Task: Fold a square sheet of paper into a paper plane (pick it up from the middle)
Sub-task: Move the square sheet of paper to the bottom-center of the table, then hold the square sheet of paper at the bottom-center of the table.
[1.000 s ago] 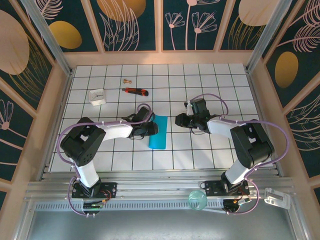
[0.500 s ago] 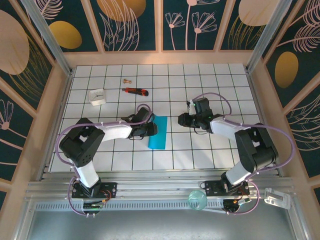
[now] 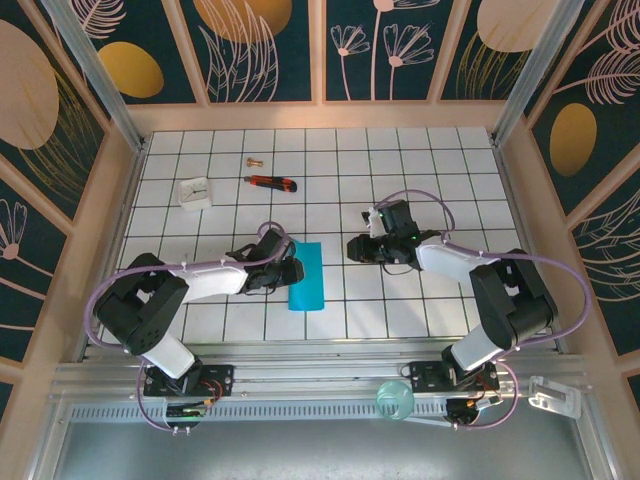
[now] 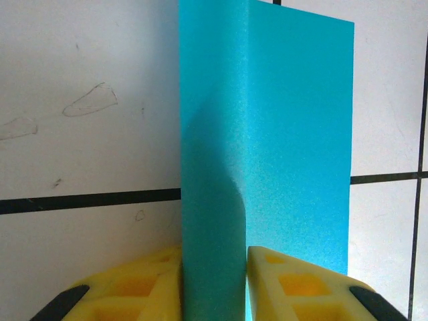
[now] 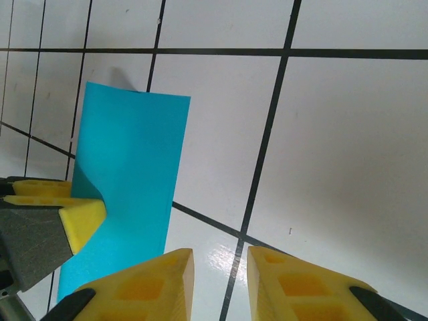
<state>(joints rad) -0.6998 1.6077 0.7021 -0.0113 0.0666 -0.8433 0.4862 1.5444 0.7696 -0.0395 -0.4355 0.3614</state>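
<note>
At the far left of the tiled counter (image 3: 450,300) a small white block (image 3: 195,192) sits alone. To its right are a tiny brass-coloured piece (image 3: 252,160) and a red-and-black utility knife (image 3: 270,182), both well apart from the arms.

Nearer the middle, the left gripper (image 3: 291,270) lies low over the tiles, clamped on the square sheet of paper (image 3: 308,277). The sheet is now a folded teal strip lying lengthwise just beside the gripper. In the left wrist view its yellow fingers (image 4: 144,287) pinch a raised fold along the strip's left side, while the right half lies flat on the counter.

Further right, the right gripper (image 3: 353,247) is near the strip without touching it. Its jaws stand slightly apart, with bare tile between them in the right wrist view.
</note>
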